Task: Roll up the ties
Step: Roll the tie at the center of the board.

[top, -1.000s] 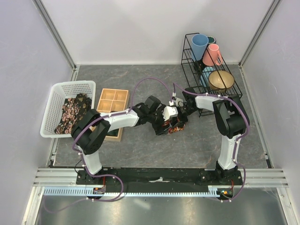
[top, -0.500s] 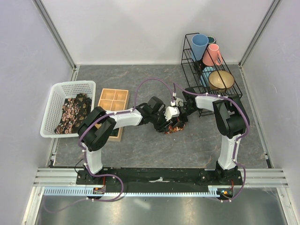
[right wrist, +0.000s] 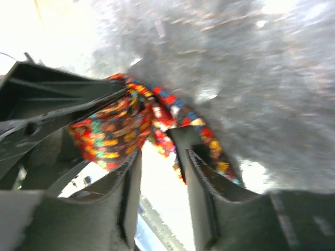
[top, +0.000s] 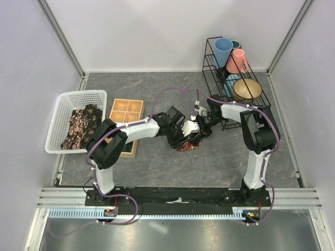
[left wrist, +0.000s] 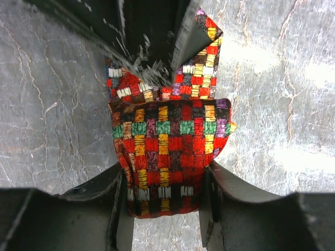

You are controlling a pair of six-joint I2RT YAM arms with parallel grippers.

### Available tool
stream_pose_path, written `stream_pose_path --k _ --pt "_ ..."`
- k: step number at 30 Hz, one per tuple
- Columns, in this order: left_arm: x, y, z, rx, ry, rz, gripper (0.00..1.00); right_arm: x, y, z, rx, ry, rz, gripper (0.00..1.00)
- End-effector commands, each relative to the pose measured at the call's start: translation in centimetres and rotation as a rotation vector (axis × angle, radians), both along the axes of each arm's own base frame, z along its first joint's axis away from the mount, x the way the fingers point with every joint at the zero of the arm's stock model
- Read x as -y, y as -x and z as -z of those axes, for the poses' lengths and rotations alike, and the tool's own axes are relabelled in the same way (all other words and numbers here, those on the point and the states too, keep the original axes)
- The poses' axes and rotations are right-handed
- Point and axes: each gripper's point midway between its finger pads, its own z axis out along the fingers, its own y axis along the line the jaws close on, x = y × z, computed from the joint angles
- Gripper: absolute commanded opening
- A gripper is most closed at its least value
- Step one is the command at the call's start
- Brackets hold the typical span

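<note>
A: While both arms reach toward the middle of the table (top: 157,167), where does the rolled tie (left wrist: 167,141) sit?
B: To the right of the wooden tray (top: 125,112), near it but apart from it. It is a squat roll woven in red, yellow, green and purple squares.
A: What has hold of it?
B: The left gripper (left wrist: 166,178). Its 2 fingers (left wrist: 99,196) press the roll from either side, so the claw stands at a middling width, clamped on the cloth.
A: And the right gripper (right wrist: 162,157)?
B: It comes at the roll from the side away from the tray. Its jaws stand apart with bright space between them, gripping nothing. A loose strip of the tie runs along the outside of 1 finger, but the view is blurred, so I cannot tell whether the strip touches it.
A: Is the whole tie wound up?
B: No, a short flap sticks out beyond the roll, toward the right claw.
A: Any other ties (top: 81,125)?
B: Yes, dark ones with pinkish print, heaped in the white basket (top: 78,94) just left of the tray.
A: What lies farther right of the tray?
B: A black wire rack (top: 207,55) holding cups (top: 222,51) and a bowl (top: 246,89), well past the roll.
</note>
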Motion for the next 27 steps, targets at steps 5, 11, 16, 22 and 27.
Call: stream_pose_path --k 5,11,16,22,27 --pt "-3.3 1.8 2.6 -0.08 -0.177 0.011 0.1 -2.3 0.1 -5.0 -0.001 -0.192 0.008 0.57" --pt "-3.1 1.3 2.5 -0.066 -0.177 0.001 0.15 -3.9 0.9 -3.7 -0.015 -0.176 -0.023 0.53" --pt "-3.4 1.2 2.1 -0.052 -0.178 -0.021 0.26 -3.0 1.1 -0.4 -0.014 -0.078 -0.051 0.34" --pt "-2.7 0.8 0.7 -0.018 -0.092 -0.034 0.53 -0.7 2.0 2.5 0.003 0.064 -0.094 0.0" --pt "-0.4 0.6 -2.0 0.028 0.063 -0.003 0.73 1.4 1.3 4.4 0.066 0.208 -0.096 0.0"
